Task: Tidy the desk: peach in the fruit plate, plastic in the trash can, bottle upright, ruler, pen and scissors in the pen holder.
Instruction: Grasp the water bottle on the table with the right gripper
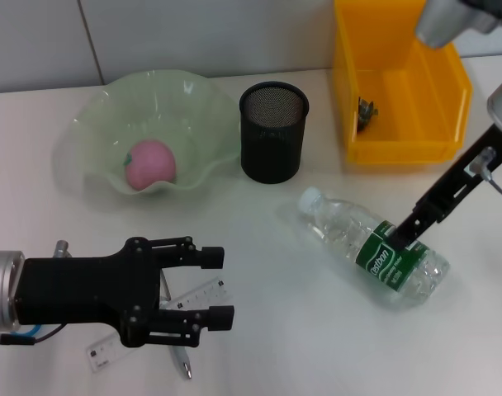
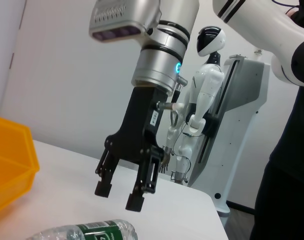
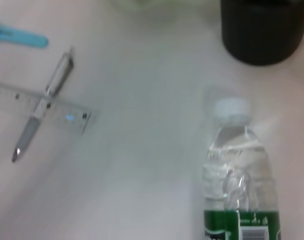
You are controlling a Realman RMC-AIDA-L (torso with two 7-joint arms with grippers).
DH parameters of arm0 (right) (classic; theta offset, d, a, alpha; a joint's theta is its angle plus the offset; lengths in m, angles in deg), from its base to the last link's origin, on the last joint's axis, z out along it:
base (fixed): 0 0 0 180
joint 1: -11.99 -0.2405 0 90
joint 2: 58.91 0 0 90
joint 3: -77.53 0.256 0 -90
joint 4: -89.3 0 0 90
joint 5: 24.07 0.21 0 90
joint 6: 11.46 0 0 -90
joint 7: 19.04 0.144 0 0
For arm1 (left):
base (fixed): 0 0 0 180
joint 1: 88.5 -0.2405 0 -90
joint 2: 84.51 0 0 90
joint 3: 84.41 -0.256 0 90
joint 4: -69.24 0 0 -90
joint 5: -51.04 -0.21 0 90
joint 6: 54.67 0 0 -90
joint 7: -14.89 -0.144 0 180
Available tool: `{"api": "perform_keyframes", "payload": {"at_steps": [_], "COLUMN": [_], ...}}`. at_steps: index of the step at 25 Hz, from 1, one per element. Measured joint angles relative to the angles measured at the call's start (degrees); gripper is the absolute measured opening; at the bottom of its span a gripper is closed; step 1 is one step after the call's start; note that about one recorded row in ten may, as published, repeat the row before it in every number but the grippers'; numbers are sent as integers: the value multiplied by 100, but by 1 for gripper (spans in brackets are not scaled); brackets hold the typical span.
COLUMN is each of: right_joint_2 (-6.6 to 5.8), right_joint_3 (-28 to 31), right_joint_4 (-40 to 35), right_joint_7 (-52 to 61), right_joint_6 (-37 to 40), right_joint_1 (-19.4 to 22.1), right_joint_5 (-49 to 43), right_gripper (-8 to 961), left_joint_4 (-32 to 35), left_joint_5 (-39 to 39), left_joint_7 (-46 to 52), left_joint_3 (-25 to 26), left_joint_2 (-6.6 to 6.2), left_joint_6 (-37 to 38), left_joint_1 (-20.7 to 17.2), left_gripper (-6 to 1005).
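Note:
The clear bottle (image 1: 375, 247) with a green label lies on its side at the right of the desk, cap toward the pen holder (image 1: 273, 130). My right gripper (image 2: 119, 197) is open just above its label end. The same bottle (image 3: 239, 185) shows at the lower right of the right wrist view. A pink peach (image 1: 149, 162) sits in the green fruit plate (image 1: 86, 124). My left gripper (image 1: 218, 287) is open well above the clear ruler (image 1: 197, 295) and the pen (image 1: 182, 363) at the front left. The pen (image 3: 42, 107) lies across the ruler (image 3: 67, 107), near a blue scissors handle (image 3: 19, 36).
The yellow trash can (image 1: 400, 140) stands at the back right with a small crumpled piece (image 1: 367, 111) inside. The black mesh pen holder stands between the plate and the bin. Bare desk lies between the bottle and my left gripper.

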Motion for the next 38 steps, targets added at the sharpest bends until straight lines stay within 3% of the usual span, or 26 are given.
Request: {"api": "perform_keyframes", "payload": {"at_steps": [10,21,38], "right_joint_2": [26,40,40], "right_joint_3": [-241,-254,-405], "right_joint_4": [126,381,770], "right_joint_7": [-48,-111,-154], "right_joint_6": [-133,-266,-564], "right_joint_1": [-6,-57,-173], "right_joint_5": [-278,-289,-451], "right_gripper": [783,784,784], "left_joint_4": [56,771,920], "left_joint_5": [-54,-475,-614], "left_joint_7": [-180,-205,-289], "left_joint_3": [0,5,9], "left_joint_2": [-35,-99,-92], "left_joint_6": [-181,-512,-479], "left_joint_1": [-106,-516,-548], "left_gripper": [734,730,724]}}
